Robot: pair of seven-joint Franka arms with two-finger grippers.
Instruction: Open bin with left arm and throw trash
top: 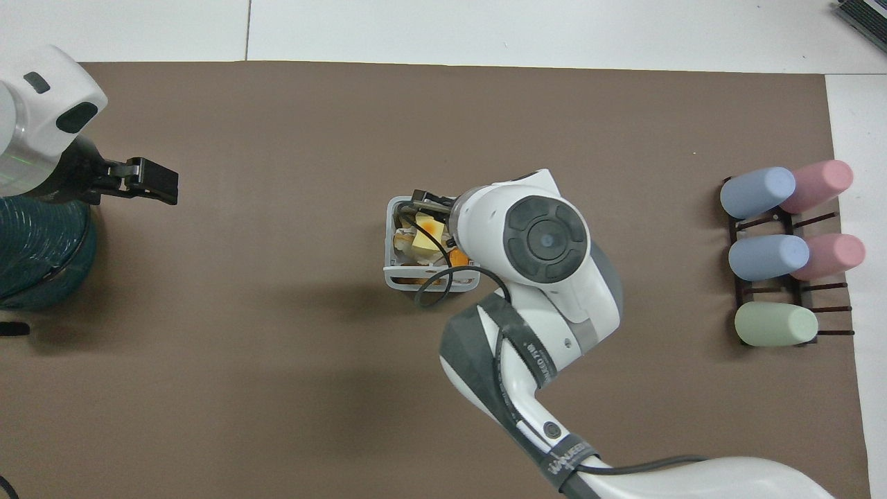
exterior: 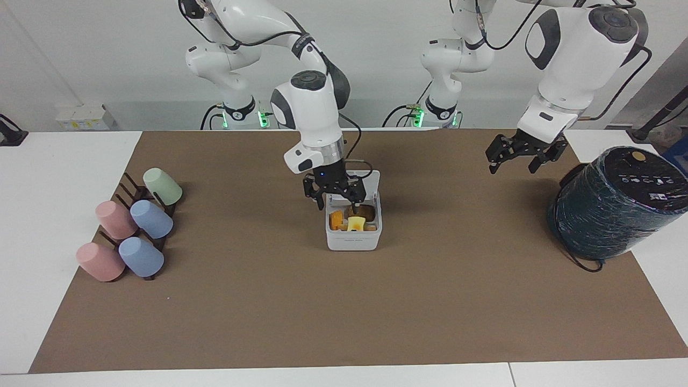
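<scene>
The small white bin (exterior: pixel 353 243) stands open mid-mat, its lid (exterior: pixel 370 177) upright on the side nearer the robots. Inside lie a yellow block (exterior: pixel 355 223), an orange piece (exterior: pixel 336 219) and a brown piece. The overhead view shows the bin (top: pixel 389 239), the yellow block (top: pixel 423 240) and a pale bread slice (top: pixel 402 244). No tissue shows. My right gripper (exterior: pixel 338 200) is open and empty just above the bin's rim; the overhead view shows its wrist and part of its fingers over the bin. My left gripper (exterior: pixel 513 160) is open in the air over the mat beside the dark cylinder, and also appears in the overhead view (top: pixel 156 184).
A large dark film-wrapped cylinder (exterior: pixel 613 207) lies at the left arm's end of the table. A rack of pastel cups (exterior: pixel 134 228) sits at the right arm's end. A brown mat (exterior: pixel 344 312) covers the table.
</scene>
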